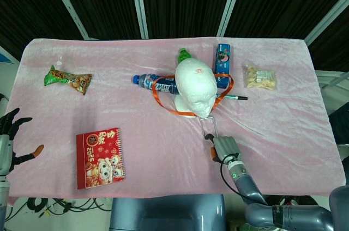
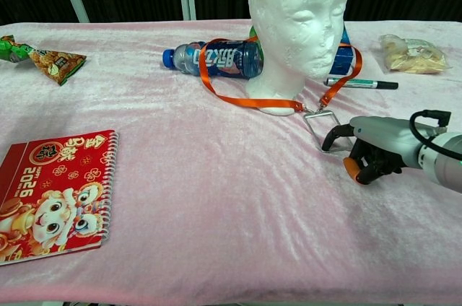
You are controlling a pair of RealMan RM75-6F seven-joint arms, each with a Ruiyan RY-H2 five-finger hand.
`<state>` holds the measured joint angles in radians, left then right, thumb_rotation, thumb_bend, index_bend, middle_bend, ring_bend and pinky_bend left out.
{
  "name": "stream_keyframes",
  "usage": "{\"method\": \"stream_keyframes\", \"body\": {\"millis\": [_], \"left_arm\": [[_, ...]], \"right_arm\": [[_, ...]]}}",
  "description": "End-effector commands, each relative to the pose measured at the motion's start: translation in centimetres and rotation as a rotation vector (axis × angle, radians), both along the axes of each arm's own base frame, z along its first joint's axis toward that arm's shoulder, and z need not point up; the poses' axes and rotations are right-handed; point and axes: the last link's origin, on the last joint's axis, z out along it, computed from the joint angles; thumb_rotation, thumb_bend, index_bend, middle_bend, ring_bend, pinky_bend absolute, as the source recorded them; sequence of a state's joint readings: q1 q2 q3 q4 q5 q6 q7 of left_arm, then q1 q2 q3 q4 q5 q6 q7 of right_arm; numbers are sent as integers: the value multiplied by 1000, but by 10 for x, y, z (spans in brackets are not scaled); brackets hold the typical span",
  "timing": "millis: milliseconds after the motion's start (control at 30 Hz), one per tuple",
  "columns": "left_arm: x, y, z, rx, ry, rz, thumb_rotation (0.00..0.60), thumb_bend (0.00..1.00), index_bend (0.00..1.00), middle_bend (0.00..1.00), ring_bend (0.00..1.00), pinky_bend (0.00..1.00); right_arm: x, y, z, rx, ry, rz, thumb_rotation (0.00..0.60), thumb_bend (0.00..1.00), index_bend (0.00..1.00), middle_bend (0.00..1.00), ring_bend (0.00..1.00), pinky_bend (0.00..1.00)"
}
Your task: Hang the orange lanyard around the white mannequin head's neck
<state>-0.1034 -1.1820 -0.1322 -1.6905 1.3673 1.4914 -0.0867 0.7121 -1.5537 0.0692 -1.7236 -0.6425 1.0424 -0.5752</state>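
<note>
The white mannequin head [image 1: 195, 86] [image 2: 296, 17] stands upright at the table's middle back. The orange lanyard [image 1: 155, 92] [image 2: 238, 100] loops around its base and over the bottle behind it. Its clear badge holder [image 1: 209, 126] [image 2: 323, 120] lies in front of the head, on the cloth. My right hand [image 1: 224, 148] [image 2: 372, 147] sits just in front of the holder and presses a fingertip on its near edge, fingers curled. My left hand [image 1: 8, 138] hovers at the far left edge, off the table, fingers spread and holding nothing.
A blue water bottle [image 1: 150, 82] [image 2: 216, 59] lies behind the head under the strap. A pen [image 1: 232, 96] [image 2: 361, 84], a blue packet [image 1: 222, 59] and a snack packet [image 1: 260, 77] lie at the right. A red calendar [image 1: 100, 157] and a snack bag [image 1: 68, 78] lie at the left.
</note>
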Motion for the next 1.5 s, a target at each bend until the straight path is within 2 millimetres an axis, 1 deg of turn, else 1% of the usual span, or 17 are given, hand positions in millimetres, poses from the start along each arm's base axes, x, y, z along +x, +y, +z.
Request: {"method": "stream_keyframes", "body": {"millis": [33, 467, 700, 900, 1167, 1333, 1500], "left_arm": [[0, 0, 1, 3, 0, 1, 600, 180, 249, 49, 0, 0], [-1, 0, 0, 1, 3, 4, 600, 180, 249, 49, 0, 0], [-1, 1, -1, -4, 4, 4, 600, 180, 249, 49, 0, 0], [0, 0, 0, 0, 3, 0, 600, 180, 249, 49, 0, 0], [0, 0, 0, -2, 3, 1, 600, 180, 249, 50, 0, 0], [0, 0, 0, -1, 4, 2, 600, 180, 249, 50, 0, 0], [0, 0, 0, 1, 5, 1, 600, 180, 249, 50, 0, 0]], "right_arm": [[-1, 3, 0, 2, 0, 2, 600, 645, 278, 801, 788, 785], [0, 25, 2, 36, -19, 19, 600, 644, 285, 801, 788, 785], [-5, 36, 0, 59, -13, 21, 600, 645, 286, 801, 788, 785], [-3, 45, 1, 70, -25, 32, 600, 645, 286, 801, 788, 785], [-1, 61, 3, 89, -38, 45, 600, 644, 286, 802, 788, 785], [-3, 69, 3, 106, -35, 44, 600, 645, 286, 802, 788, 785], [-3, 76, 8, 105, -46, 46, 600, 645, 286, 802, 788, 785]]}}
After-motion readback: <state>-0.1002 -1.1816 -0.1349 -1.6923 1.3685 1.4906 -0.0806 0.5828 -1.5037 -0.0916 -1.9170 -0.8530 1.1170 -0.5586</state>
